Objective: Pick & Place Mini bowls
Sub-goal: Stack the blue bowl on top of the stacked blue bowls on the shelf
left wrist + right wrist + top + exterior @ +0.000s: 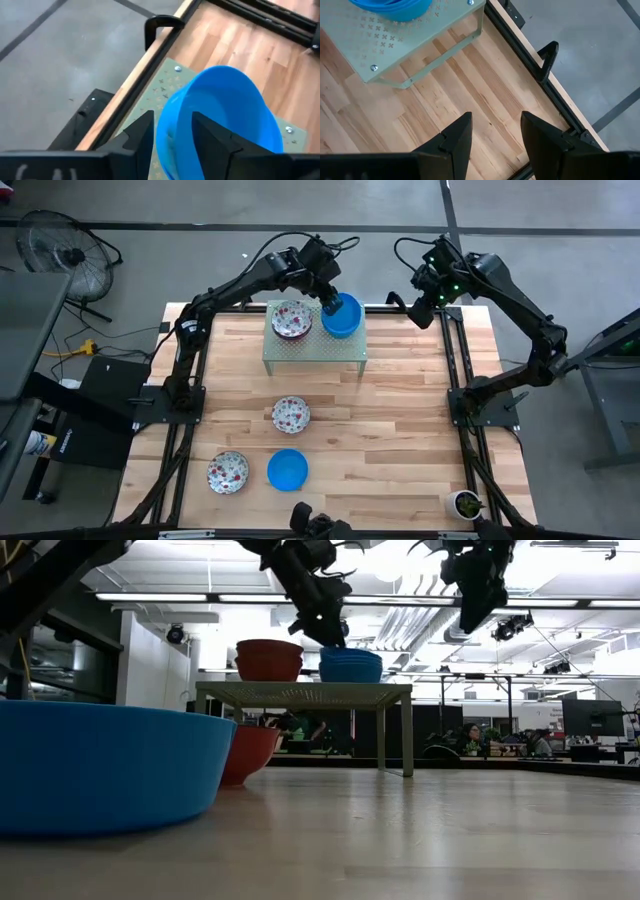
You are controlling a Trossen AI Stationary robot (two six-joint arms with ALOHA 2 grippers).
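Note:
A pale green perforated rack [315, 350] stands at the table's far middle. On it rest a stack of blue mini bowls [343, 317] and a stack of floral ones [291, 320]. My left gripper [172, 135] is open and slants down over the blue stack. One finger stands inside the top bowl and one outside its rim. On the bare wood nearer the front lie a floral bowl [291, 415], another floral bowl [227, 472] and a blue bowl [287, 469]. My right gripper [495, 135] hangs open above the table, right of the rack, with nothing between its fingers. My left gripper straddles the top blue bowl's rim [167, 140] on the stack's far-left side, coming from above at a slant. The bowl sits level on the stack. Whether either finger touches the rim, I cannot tell.
Black frame rails run along the table's left and right edges, with a black clamp [547, 60] on the far edge. A small potted plant [465, 503] sits at the near right corner. Bare wood lies between the rack and the loose bowls.

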